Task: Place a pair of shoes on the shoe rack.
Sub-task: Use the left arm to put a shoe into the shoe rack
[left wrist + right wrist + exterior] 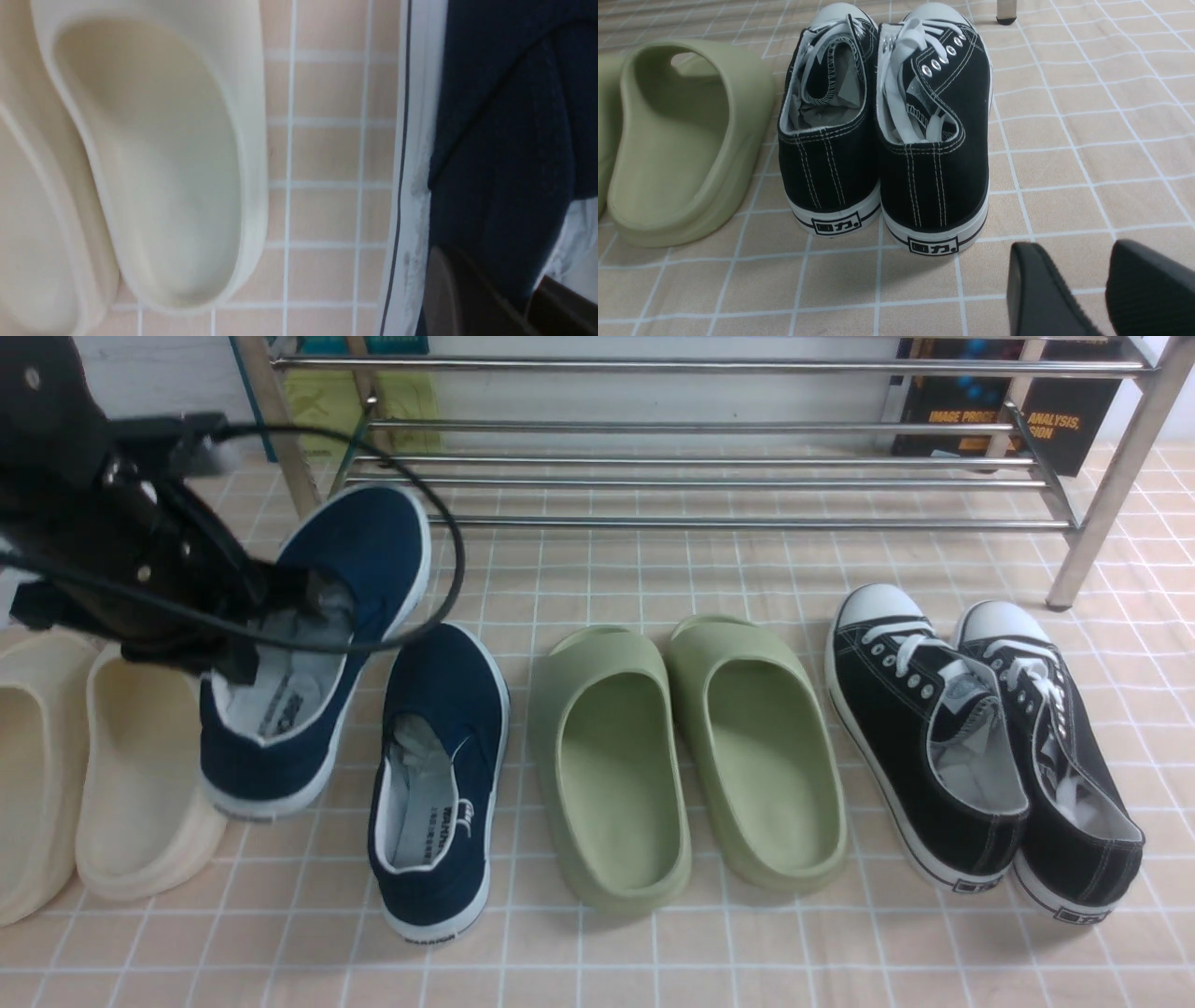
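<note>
Pink-tiled floor (653,943) lies under the left gripper (299,602), whose jaws pinch the side wall of one navy shoe (359,551), tilted, with its heel near the cream slide (140,784). Its mate (439,709) sits just beside, and the shoe rack (709,481) stands beyond. The grip on thin canvas may slip, or the hanging sole could catch the rack's front bar.

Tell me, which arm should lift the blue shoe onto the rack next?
Left. The left gripper is closed on the navy shoe at its opening, just in front of the shoe rack. The right gripper is open and empty by the black sneakers, at the other end of the row.
</note>
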Controlling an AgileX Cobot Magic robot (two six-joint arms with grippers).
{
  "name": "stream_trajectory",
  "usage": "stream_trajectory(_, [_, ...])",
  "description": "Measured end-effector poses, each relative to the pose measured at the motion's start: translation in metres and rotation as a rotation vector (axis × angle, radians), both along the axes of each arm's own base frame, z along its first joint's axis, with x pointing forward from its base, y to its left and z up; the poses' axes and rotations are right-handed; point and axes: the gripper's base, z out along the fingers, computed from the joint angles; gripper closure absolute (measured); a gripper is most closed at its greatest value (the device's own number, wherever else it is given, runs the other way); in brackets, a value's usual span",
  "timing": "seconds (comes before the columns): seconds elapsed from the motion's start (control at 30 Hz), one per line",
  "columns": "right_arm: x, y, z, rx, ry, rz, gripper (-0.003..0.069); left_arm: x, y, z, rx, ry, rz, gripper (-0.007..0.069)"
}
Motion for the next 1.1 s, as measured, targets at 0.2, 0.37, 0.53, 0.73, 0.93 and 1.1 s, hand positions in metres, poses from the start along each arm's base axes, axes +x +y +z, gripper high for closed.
stream_trajectory(0.2, [0.000,0.000,0.000,0.000,0.000,0.000,0.0421,0.041,-0.010,-0.008,-0.032,0.044,-0.026,0.0584])
stream_trajectory(0.37, [0.000,0.000,0.000,0.000,0.000,0.000,0.0421,0.083,-0.021,-0.023,-0.073,0.066,-0.036,0.0584])
stream_trajectory(0.53, [0.000,0.000,0.000,0.000,0.000,0.000,0.0421,0.121,-0.026,-0.026,-0.080,0.045,-0.039,0.0584])
stream_trajectory(0.73, [0.000,0.000,0.000,0.000,0.000,0.000,0.0421,0.165,-0.009,-0.033,-0.168,0.005,0.035,0.0584])
stream_trajectory(0.93, [0.000,0.000,0.000,0.000,0.000,0.000,0.0421,0.179,-0.002,-0.036,-0.183,-0.004,0.060,0.0584])
stream_trajectory(1.1, [0.000,0.000,0.000,0.000,0.000,0.000,0.0421,0.182,-0.004,-0.038,-0.201,0.006,0.075,0.0582])
